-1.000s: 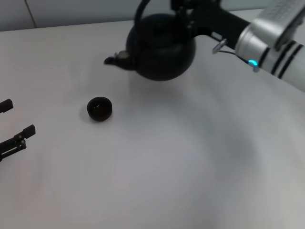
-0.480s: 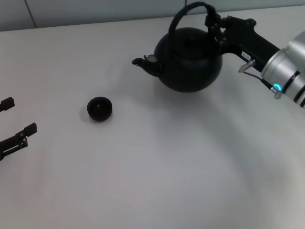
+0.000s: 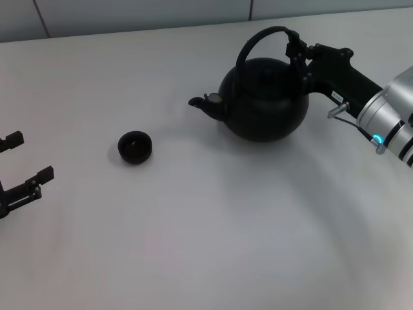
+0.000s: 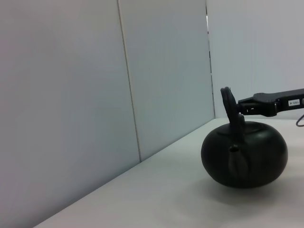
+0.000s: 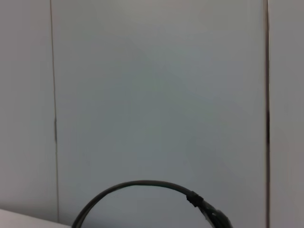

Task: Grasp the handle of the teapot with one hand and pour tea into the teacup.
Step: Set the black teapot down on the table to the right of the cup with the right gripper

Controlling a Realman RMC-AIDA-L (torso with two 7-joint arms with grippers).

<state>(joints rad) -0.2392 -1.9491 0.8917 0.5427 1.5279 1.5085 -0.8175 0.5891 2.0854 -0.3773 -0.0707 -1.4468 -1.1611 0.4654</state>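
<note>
Teacup (image 3: 135, 147) only in head view, seemingly empty.

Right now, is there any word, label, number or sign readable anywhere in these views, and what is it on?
Small white label on the right gripper body, seen in the head and left wrist views: print too small to read.
teapot: no text.
teacup: no text.
left gripper: no text visible.

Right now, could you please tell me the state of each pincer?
Left pincer: open, holding nothing, near the table's left edge.
Right pincer: shut on the handle of the teapot.
</note>
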